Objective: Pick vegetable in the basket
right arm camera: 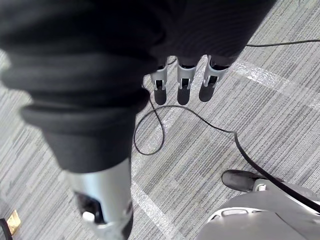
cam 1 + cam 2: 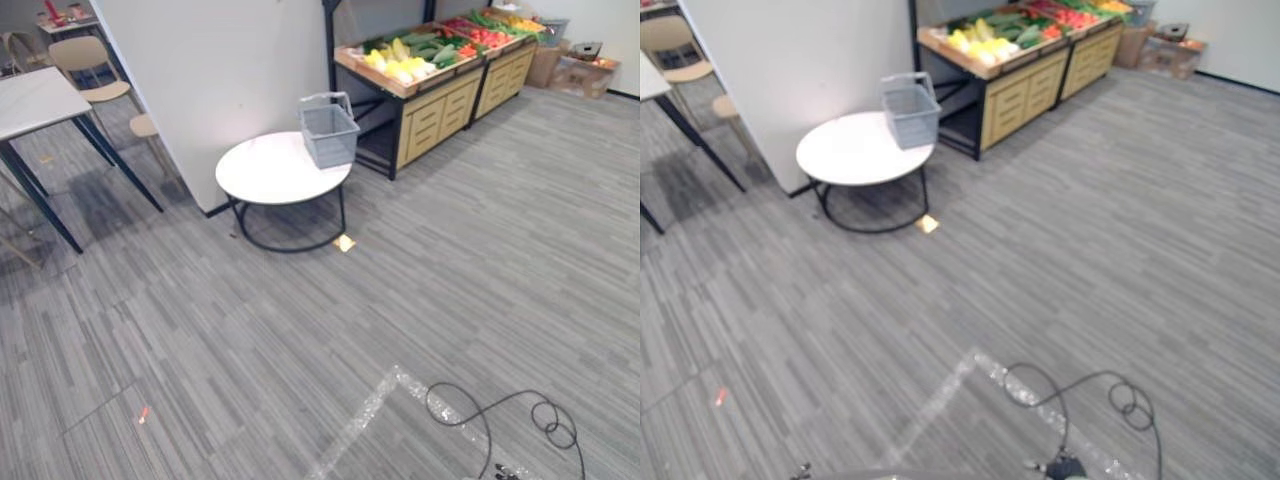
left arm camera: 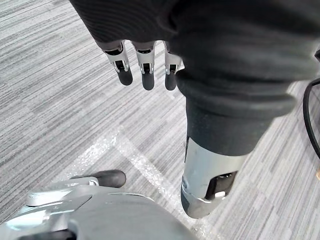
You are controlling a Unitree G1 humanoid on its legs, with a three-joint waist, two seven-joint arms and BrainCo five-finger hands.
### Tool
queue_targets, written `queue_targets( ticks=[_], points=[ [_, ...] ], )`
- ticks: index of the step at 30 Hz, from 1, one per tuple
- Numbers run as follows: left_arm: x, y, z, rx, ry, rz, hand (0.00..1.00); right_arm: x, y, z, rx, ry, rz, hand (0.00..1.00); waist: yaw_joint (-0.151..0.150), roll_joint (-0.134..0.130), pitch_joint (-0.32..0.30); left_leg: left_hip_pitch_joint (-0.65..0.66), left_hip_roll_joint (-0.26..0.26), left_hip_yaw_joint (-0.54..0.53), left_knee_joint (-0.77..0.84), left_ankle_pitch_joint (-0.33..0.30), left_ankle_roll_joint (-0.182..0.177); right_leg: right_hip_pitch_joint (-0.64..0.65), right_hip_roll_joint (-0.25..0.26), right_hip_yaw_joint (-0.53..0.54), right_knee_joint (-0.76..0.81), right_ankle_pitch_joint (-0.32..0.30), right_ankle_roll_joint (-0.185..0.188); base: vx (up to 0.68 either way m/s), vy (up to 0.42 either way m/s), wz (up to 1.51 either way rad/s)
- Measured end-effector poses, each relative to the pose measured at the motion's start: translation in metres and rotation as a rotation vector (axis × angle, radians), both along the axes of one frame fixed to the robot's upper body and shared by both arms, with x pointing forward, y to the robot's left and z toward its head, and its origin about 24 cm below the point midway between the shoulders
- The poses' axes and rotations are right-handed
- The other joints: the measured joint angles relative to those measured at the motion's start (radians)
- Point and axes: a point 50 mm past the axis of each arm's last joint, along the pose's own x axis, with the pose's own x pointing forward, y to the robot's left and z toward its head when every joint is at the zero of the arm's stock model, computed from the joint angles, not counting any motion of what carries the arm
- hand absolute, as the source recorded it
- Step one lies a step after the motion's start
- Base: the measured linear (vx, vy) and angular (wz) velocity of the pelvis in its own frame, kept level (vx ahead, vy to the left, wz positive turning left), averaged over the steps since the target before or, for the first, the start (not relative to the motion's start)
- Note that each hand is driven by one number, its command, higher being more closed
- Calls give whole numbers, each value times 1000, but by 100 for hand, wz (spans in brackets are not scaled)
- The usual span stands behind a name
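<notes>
My two head eyes are looking forward and down from high up over the grey carpet (image 2: 480,270), well back from the furniture. Both are taking in the same far stretch: the round white table (image 2: 270,172), the grey basket (image 2: 329,133) at its far right edge, and the vegetable stand (image 2: 440,115) beyond. The right eye is placing all of it further left. My left wrist camera is peering from very close along my left hand (image 3: 146,67) down at the carpet, and my right wrist camera is doing likewise past my right hand (image 1: 182,80). Both are catching the silvery tape line (image 3: 135,155) that my eyes are seeing nearest me.
</notes>
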Motion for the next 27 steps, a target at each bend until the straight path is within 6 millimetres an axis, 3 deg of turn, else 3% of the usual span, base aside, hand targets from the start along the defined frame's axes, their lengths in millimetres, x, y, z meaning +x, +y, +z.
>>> queue_targets(
  ticks=[11, 27],
  points=[
    [-3, 0, 0, 29, 9, 29, 0, -10, 8, -3, 3, 29, 9, 0, 0, -3, 12, 8, -7, -15, 0, 3, 5, 3, -9, -16, 15, -13, 6, -39, -8, 4],
    [-2, -3, -1, 34, 11, -3, 0, -10, 8, -3, -3, 28, 8, 0, 0, -5, 12, 10, -6, -8, -1, 4, 5, 4, -8, -10, 12, -9, 0, -2, -1, 0]
  ],
)
